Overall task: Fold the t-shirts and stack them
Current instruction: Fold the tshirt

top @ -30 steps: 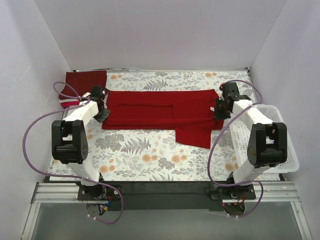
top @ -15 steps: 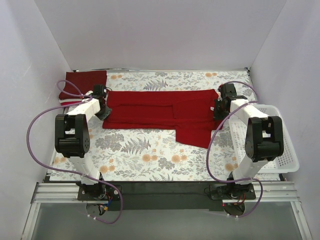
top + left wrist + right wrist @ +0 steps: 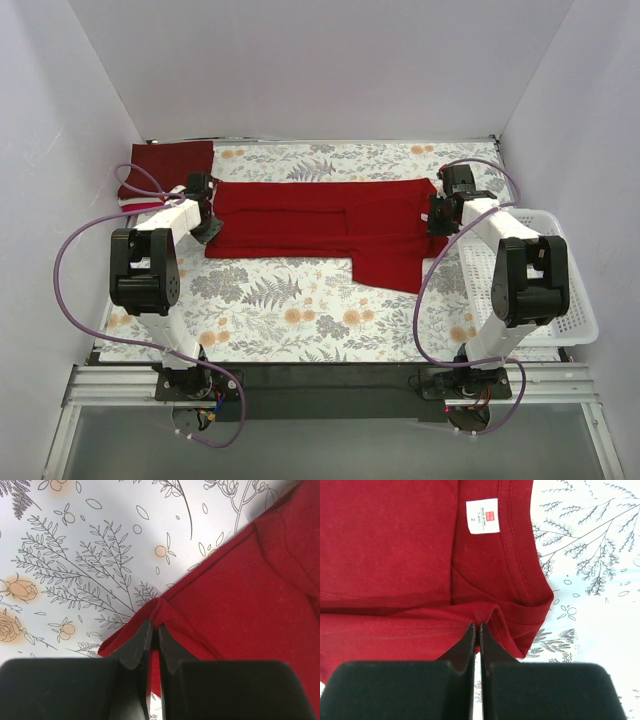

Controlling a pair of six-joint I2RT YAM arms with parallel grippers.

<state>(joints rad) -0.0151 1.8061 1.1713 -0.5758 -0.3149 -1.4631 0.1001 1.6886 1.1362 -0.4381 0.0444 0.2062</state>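
The red t-shirt (image 3: 300, 215) is lying stretched across the floral table (image 3: 280, 310), 9 to 3 o'clock, the folded maroon shirt (image 3: 170, 158) sitting at 10. I'm pinching the red one's end edge in the left gripper (image 3: 152, 630) and its collar edge in the right gripper (image 3: 476, 629), both clenched on cloth; I'm planning to let go of both ends, now that the fold is laid down

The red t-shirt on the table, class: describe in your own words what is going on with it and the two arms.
The red t-shirt lies stretched across the floral table, partly folded lengthwise. The left gripper is shut on its left edge; the right gripper is shut on cloth by the collar, near the white label. A folded maroon shirt sits at the far left corner.
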